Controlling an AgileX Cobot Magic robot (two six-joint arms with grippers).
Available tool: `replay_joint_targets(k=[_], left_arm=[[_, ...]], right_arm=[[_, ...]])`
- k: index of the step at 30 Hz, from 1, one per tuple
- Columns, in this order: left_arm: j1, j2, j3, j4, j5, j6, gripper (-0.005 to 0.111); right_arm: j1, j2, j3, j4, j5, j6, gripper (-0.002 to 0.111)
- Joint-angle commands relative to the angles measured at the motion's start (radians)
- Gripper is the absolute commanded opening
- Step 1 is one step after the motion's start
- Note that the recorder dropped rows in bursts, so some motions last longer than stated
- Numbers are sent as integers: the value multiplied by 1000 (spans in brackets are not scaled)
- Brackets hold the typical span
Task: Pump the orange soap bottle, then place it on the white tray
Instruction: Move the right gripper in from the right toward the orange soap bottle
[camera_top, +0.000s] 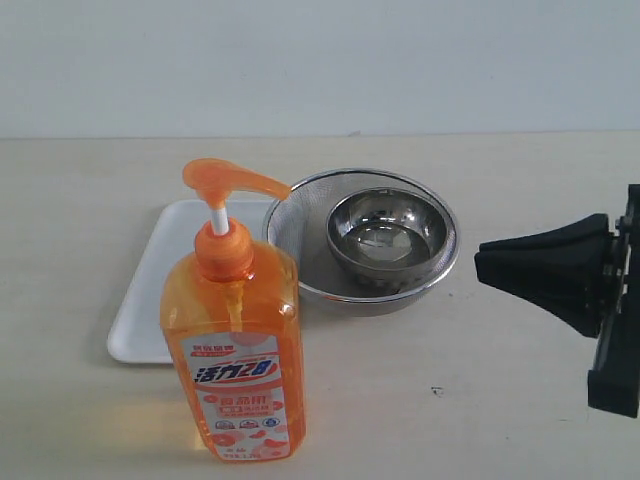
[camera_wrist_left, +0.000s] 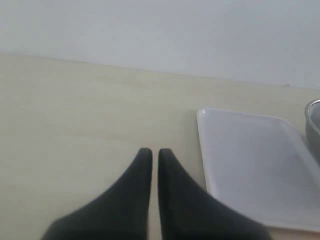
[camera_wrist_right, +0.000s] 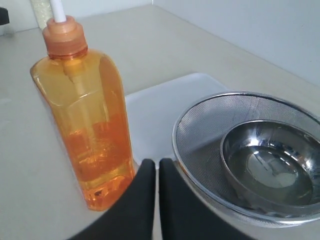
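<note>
The orange soap bottle (camera_top: 237, 370) (camera_wrist_right: 85, 115) stands upright on the table near the front, its pump head (camera_top: 232, 182) pointing right. Behind it lies the white tray (camera_top: 170, 275) (camera_wrist_left: 255, 160) (camera_wrist_right: 165, 105), bare where it shows. My right gripper (camera_top: 480, 262) (camera_wrist_right: 155, 162) hovers at the right side of the table, shut and holding nothing, well apart from the bottle. The left gripper (camera_wrist_left: 151, 151) is shut and holds nothing over bare table beside the tray; the exterior view does not show it.
A round metal mesh strainer (camera_top: 300, 225) (camera_wrist_right: 200, 135) with a steel bowl (camera_top: 387, 235) (camera_wrist_right: 272, 165) inside it overlaps the tray's right end. The table (camera_top: 480, 400) is bare to the right of the bottle.
</note>
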Motion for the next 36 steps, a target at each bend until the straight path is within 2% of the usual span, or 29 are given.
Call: replay_joint_targets(k=[1, 6, 12, 16, 22, 27, 30, 33, 34, 36], left_arm=[[-5, -4, 4, -7, -1, -4, 5], [-5, -4, 4, -7, -1, -4, 5], [-5, -4, 4, -7, -1, -4, 5], [-5, -4, 4, -7, -1, -4, 5], [-5, -4, 4, -7, -1, -4, 5], [-5, -4, 4, -7, -1, -4, 5], [-5, -4, 4, -7, -1, -4, 5], [-5, -4, 4, -7, -1, -4, 5], [-5, -4, 4, -7, -1, -4, 5], [-5, -4, 4, -7, -1, -4, 5]], right_arm=[[-3, 1, 28, 37, -4, -21, 0], [29, 73, 27, 42, -10, -21, 0], [181, 234, 4, 52, -117, -21, 0], [245, 309, -47, 49, -133, -21, 0], [304, 390, -107, 48, -175, -21, 0], [306, 419, -116, 48, -173, -21, 3], [306, 419, -116, 48, -176, -21, 21], [306, 419, -116, 73, -177, -21, 58], [306, 419, -116, 88, -180, -21, 75], [306, 419, -116, 107, -175, -21, 96]])
